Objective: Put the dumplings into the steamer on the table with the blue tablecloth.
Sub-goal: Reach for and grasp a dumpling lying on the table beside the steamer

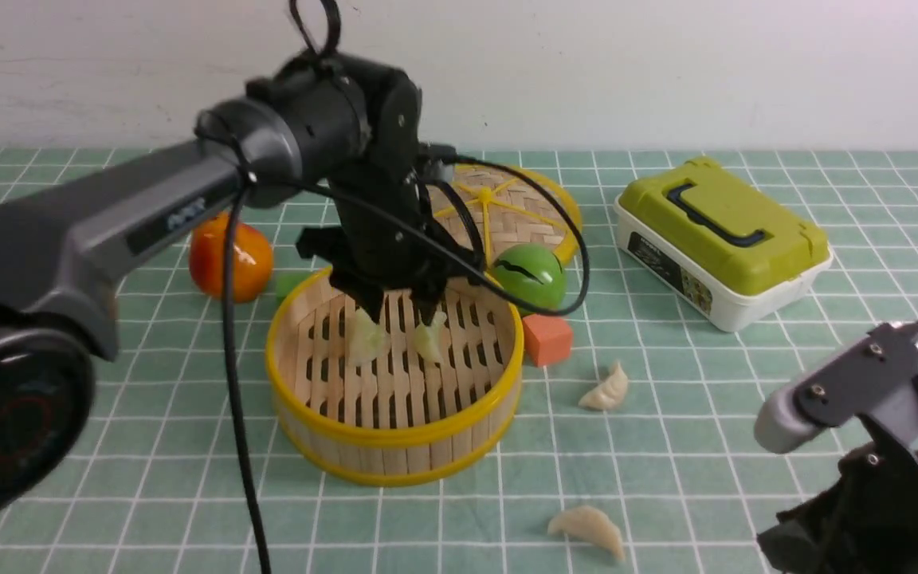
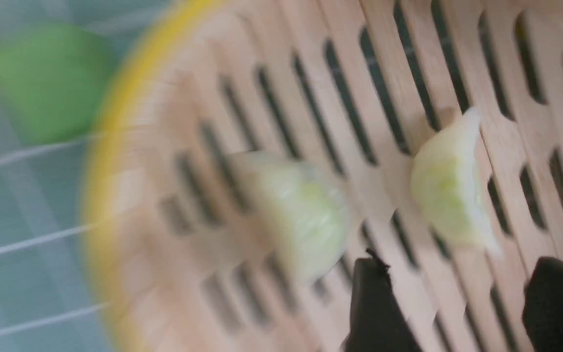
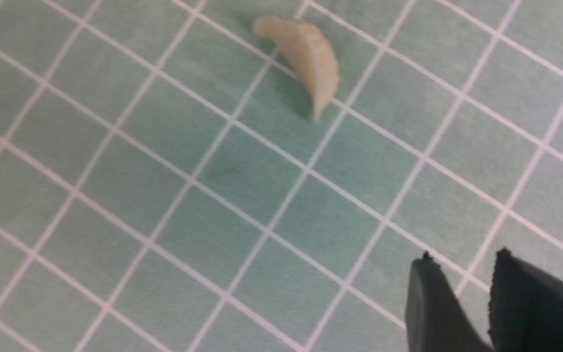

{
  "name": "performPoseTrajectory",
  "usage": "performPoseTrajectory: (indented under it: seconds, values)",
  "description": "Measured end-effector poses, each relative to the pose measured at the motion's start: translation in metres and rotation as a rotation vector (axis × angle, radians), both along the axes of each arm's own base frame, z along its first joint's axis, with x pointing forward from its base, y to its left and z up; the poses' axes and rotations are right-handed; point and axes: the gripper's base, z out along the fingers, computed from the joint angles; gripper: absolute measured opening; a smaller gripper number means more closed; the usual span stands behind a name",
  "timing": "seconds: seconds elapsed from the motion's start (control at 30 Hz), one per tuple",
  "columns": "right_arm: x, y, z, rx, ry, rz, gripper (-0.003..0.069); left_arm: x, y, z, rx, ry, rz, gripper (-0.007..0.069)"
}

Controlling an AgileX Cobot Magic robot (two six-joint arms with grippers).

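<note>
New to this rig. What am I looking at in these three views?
It's a two-armed robot. The front view looks forward from between its arms; the other two come from cameras on its wrists.

The left gripper is open over the bamboo steamer, with two greenish dumplings on its slats. The left wrist view shows them closer up.

The right gripper is open above the gridded tablecloth; two paler dumplings lie on the cloth, one nearer the robot, one farther off.

Also there: the woven lid, a green-lidded box, a red-orange fruit, a green round thing and an orange block.

Neither gripper holds anything.
</note>
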Motion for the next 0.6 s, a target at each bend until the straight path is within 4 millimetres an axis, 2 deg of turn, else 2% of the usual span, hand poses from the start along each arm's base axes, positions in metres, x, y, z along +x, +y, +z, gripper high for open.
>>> performPoseTrajectory:
  seconds: [0.07, 0.17, 0.2, 0.23, 0.27, 0.33, 0.37, 0.47, 0.5, 0.6]
  values:
    - [0.009, 0.008, 0.004, 0.015, 0.02, 0.045, 0.0297, -0.013, 0.011, 0.034, 0.035, -0.053, -0.011, 0.0368]
    - [0.029, 0.025, 0.005, 0.046, 0.044, 0.113, 0.0395, -0.043, 0.032, 0.098, 0.043, -0.18, -0.011, 0.0299]
    - [0.04, 0.033, 0.0, 0.057, 0.061, 0.136, 0.0431, -0.061, 0.043, 0.129, 0.022, -0.249, -0.004, 0.0252]
    - [0.047, 0.038, -0.005, 0.059, 0.073, 0.148, 0.0444, -0.07, 0.048, 0.141, 0.012, -0.276, -0.001, 0.023]
    - [0.057, 0.043, -0.014, 0.055, 0.093, 0.162, 0.0454, -0.089, 0.058, 0.162, -0.011, -0.324, 0.003, 0.0185]
    - [0.072, 0.051, -0.028, 0.045, 0.109, 0.178, 0.0463, -0.117, 0.071, 0.185, -0.043, -0.369, 0.009, 0.0125]
    - [0.084, 0.056, -0.038, 0.03, 0.11, 0.197, 0.0464, -0.138, 0.081, 0.196, -0.068, -0.392, 0.009, 0.0081]
    - [0.102, 0.066, -0.061, 0.002, 0.147, 0.216, 0.0459, -0.186, 0.104, 0.206, -0.106, -0.416, 0.011, -0.0003]
    - [0.109, 0.071, -0.07, -0.009, 0.163, 0.225, 0.0442, -0.21, 0.116, 0.202, -0.124, -0.429, 0.016, -0.0014]
    - [0.118, 0.081, -0.088, -0.039, 0.19, 0.248, 0.0363, -0.25, 0.136, 0.182, -0.165, -0.485, 0.029, -0.0014]
